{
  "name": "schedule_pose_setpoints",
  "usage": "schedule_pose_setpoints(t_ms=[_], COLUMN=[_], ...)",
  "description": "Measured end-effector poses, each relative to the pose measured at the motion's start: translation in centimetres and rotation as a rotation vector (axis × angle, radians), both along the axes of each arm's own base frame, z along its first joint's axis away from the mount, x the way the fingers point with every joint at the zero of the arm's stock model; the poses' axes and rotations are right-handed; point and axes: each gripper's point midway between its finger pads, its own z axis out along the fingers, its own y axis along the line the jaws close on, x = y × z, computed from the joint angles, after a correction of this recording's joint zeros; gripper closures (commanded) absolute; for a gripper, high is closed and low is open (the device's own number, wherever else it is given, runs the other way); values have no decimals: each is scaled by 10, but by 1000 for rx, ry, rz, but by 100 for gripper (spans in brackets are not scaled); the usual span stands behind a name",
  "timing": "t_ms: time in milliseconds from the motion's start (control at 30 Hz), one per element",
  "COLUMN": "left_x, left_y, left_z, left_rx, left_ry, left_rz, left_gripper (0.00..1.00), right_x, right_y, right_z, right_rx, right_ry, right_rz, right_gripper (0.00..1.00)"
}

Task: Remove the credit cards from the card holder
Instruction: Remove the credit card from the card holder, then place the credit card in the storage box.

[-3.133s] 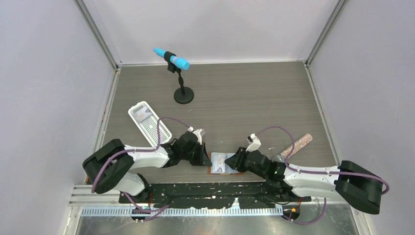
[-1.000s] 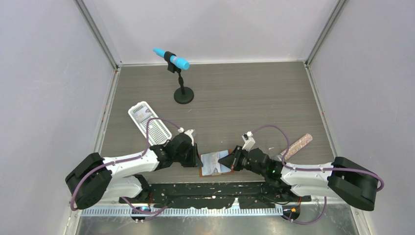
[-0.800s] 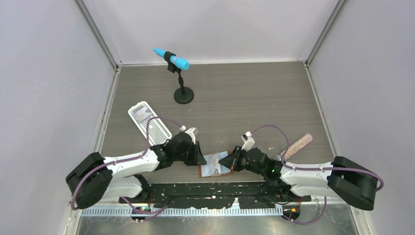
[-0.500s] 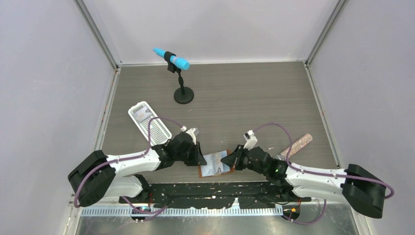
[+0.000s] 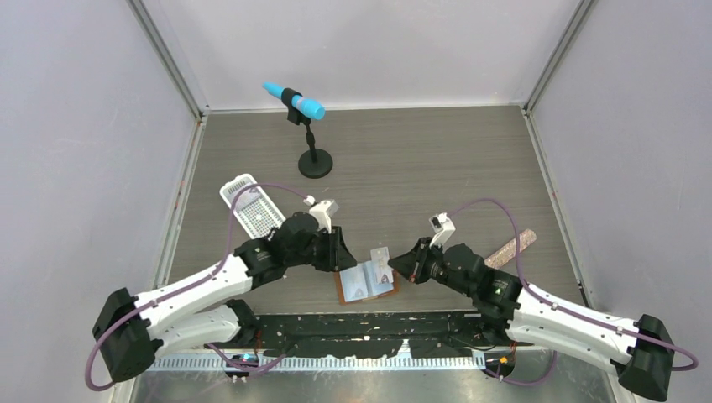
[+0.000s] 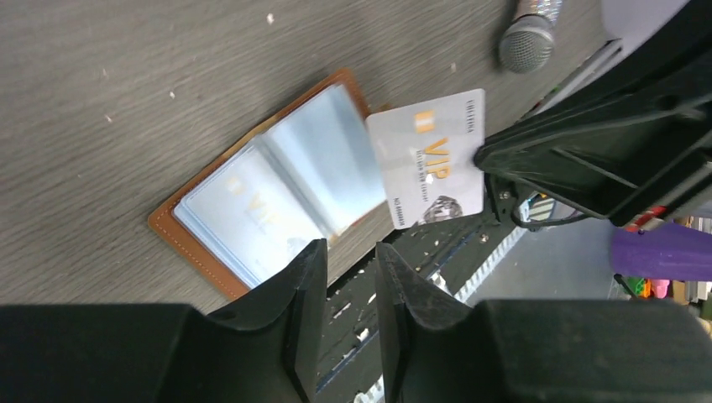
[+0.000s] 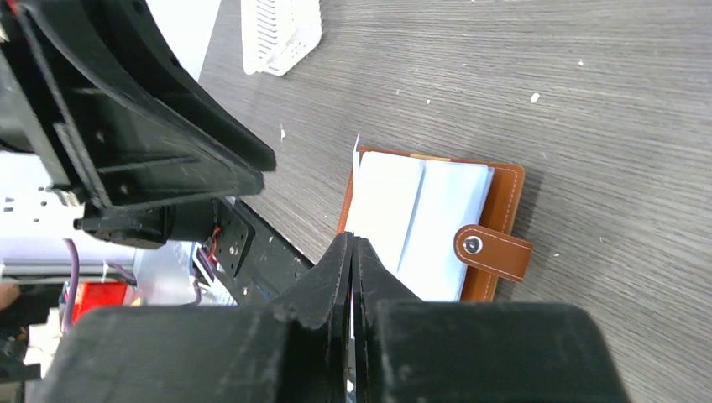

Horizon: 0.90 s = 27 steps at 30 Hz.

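The tan-brown card holder [image 5: 366, 282] lies open on the table near the front edge, its pale blue pockets up; it also shows in the left wrist view [image 6: 260, 197] and in the right wrist view [image 7: 437, 214]. My right gripper [image 5: 397, 264] is shut on one credit card [image 5: 382, 255] and holds it above the holder's right half. The card's face reads VIP in the left wrist view [image 6: 430, 159]; in the right wrist view it is edge-on [image 7: 355, 168] between my shut right gripper [image 7: 353, 243]. My left gripper [image 5: 340, 254] hovers left of the holder, its jaws slightly apart and empty [image 6: 344, 252].
A white perforated tray [image 5: 252, 206] lies at the left behind my left arm. A blue microphone on a black stand [image 5: 316, 164] stands at the back. A glittery microphone [image 5: 512, 246] lies at the right. The black base rail [image 5: 361, 332] runs just in front of the holder.
My right gripper has risen and drawn the card clear of the holder. My left gripper has lifted off the holder's left side. The holder has shifted slightly.
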Motion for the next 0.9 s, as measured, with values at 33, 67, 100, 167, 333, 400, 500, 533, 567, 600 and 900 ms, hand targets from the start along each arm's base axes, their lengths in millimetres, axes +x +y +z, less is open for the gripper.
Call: schedule_pose_setpoints(t_ms=[33,67,100,167,333,400,500,533,567,600,900], left_x=[0,0,0,-3,-18,-26,-36,-39,-41,-43,-64], left_y=[1,2,3,7,14,15,15,15,15,15,0], left_z=[7,17,24,37,65,76,88,90,90,89,81], left_rx=[-4,-8,-12,-15,-36,-54,-75,-76,-77,-75,-122], left_ry=[-15,-36,-52,-89,-147,-163,-182,-189,-188,-185,-81], left_rz=[-4,-13,-20,-42,-134,-182,-247,-266,-281,-292,-439], left_gripper=[67,66,66,64,62,61,60,60,60,60,63], right_x=[-1,-2,-4,-10,-33,-44,-57,-62,-65,-68,-84], right_y=[0,1,2,7,22,25,28,30,31,33,40], right_z=[4,8,11,22,43,47,48,50,51,52,70], right_rx=[-9,-20,-25,-34,-28,-18,-3,6,14,23,106], right_ry=[-12,-23,-33,-59,-125,-143,-153,-154,-156,-158,-193], right_rz=[15,32,55,122,321,396,489,517,538,561,667], right_gripper=[95,95,95,95,95,95,95,95,95,95,95])
